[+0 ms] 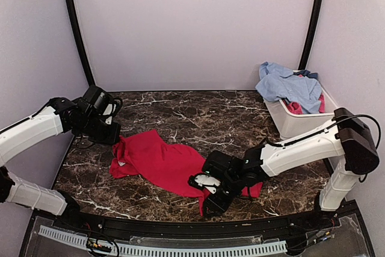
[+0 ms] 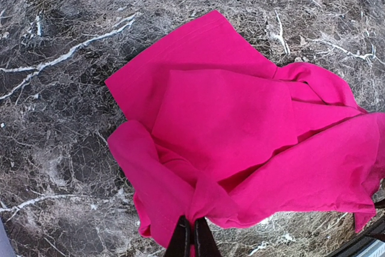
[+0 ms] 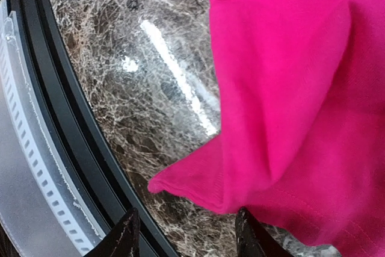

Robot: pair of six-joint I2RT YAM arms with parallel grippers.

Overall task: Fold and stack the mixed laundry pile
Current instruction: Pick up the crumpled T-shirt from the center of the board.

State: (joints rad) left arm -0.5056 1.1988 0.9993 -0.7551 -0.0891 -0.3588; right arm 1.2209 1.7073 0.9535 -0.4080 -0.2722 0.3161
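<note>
Your left gripper is clamped tight on the crumpled red garment; your right gripper stands open and empty at its corner on the marble table.

Both arms had smooth white shell links, the left arm and the right arm, joined by bulky black joint housings. A thin black cable looped over the right elbow housing. The jaws were black, slim and tapered.

Near-right part of red garment hidden under right arm. Pink-red piece in white tub mostly buried beneath light-blue shirt. Lower edge of wrist view cuts off left gripper.
</note>
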